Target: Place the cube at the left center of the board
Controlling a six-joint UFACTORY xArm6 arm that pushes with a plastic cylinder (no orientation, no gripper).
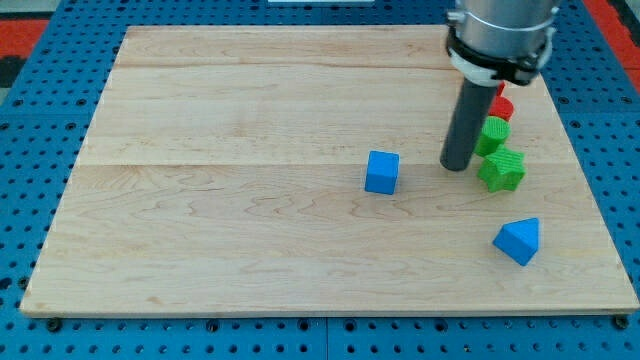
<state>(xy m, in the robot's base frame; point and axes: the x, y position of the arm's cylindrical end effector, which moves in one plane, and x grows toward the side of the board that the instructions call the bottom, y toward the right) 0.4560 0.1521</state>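
A blue cube (381,171) sits on the wooden board (230,200), right of the board's middle. My tip (456,166) rests on the board to the right of the cube, a clear gap apart. The rod rises from it toward the view's top right into the arm's grey end. The tip stands just left of a green star-shaped block (502,169) and a green round block (493,134).
A red block (500,106) stands above the green round block, partly hidden by the rod. A blue triangular block (518,241) lies near the board's lower right. The board lies on a blue perforated table (30,150).
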